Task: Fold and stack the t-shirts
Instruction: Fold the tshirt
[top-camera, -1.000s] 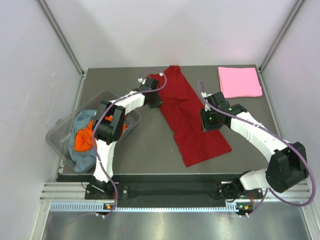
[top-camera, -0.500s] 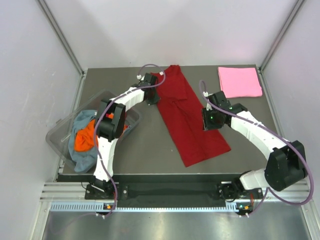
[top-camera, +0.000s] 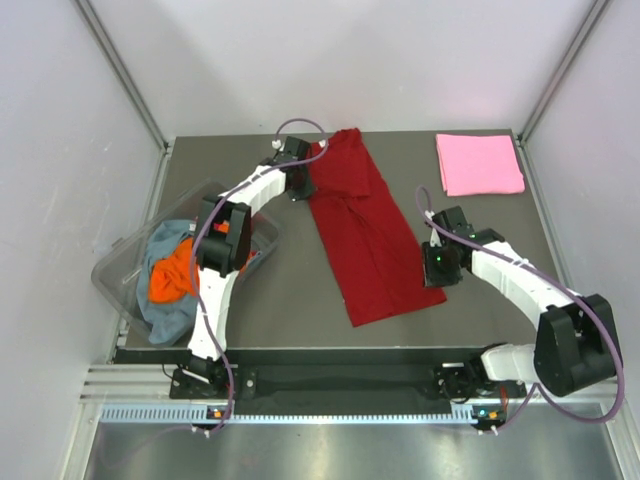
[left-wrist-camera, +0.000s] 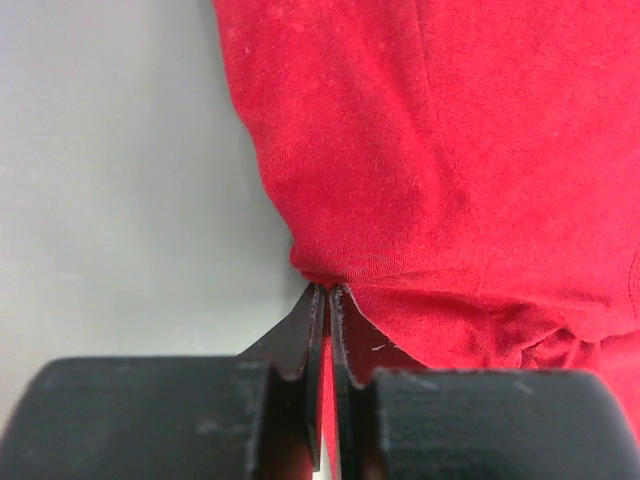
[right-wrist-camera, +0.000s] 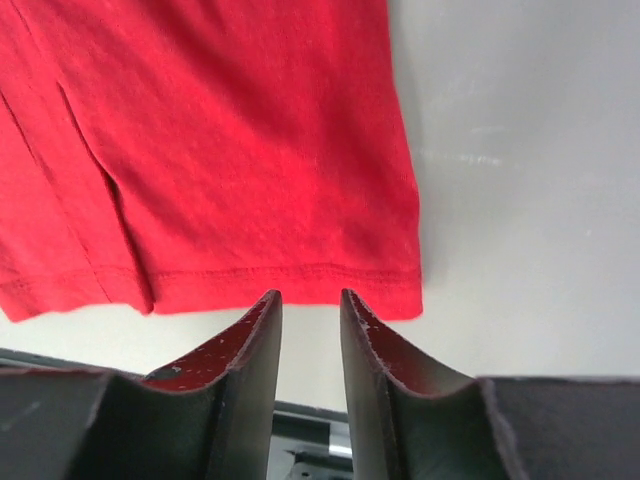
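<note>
A dark red t-shirt (top-camera: 365, 240) lies folded lengthwise down the middle of the table, from the back edge toward the front. My left gripper (top-camera: 303, 186) sits at its upper left edge, and in the left wrist view it (left-wrist-camera: 327, 291) is shut on a pinch of the red cloth (left-wrist-camera: 450, 150). My right gripper (top-camera: 436, 272) stands at the shirt's lower right corner; its jaws (right-wrist-camera: 310, 296) are slightly open with nothing between them, just short of the hem (right-wrist-camera: 230, 150). A light pink t-shirt (top-camera: 478, 163) lies folded at the back right.
A clear plastic tub (top-camera: 115, 265) stands tilted at the left edge, with an orange shirt (top-camera: 168, 278) and a grey-blue shirt (top-camera: 160, 315) inside. Grey walls enclose the table on three sides.
My left gripper shut on the shirt's upper left edge and drew back-left. The shirt's lower end slid left. My right gripper came down lower and moved toward the front right.
</note>
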